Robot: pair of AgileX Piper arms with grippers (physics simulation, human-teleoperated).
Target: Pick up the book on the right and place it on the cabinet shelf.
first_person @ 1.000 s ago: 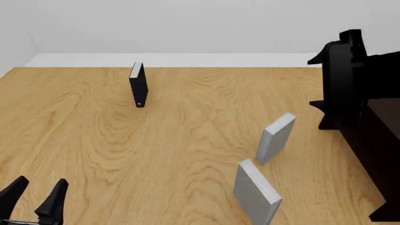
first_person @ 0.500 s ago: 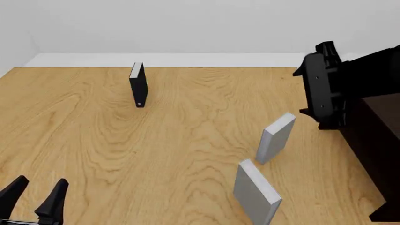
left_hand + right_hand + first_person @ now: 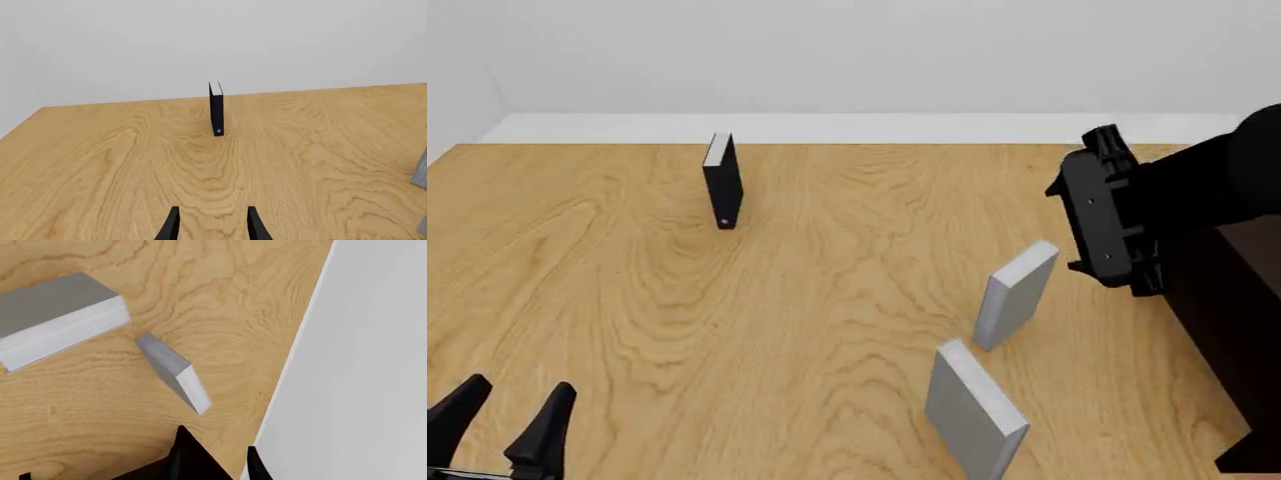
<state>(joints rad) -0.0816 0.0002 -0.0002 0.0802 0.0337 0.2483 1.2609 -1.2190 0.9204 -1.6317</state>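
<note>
Wood-grain counter (image 3: 761,330), plain white wall behind. Right gripper (image 3: 1101,215) hovers empty above the book (image 3: 1016,294), jaws hard to tell; left gripper (image 3: 505,425) is spread.

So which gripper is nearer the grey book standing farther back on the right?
Right. The right gripper hangs in the air just to the right of the grey book, above its top edge. The left gripper sits open at the near left corner, far across the table.
</note>
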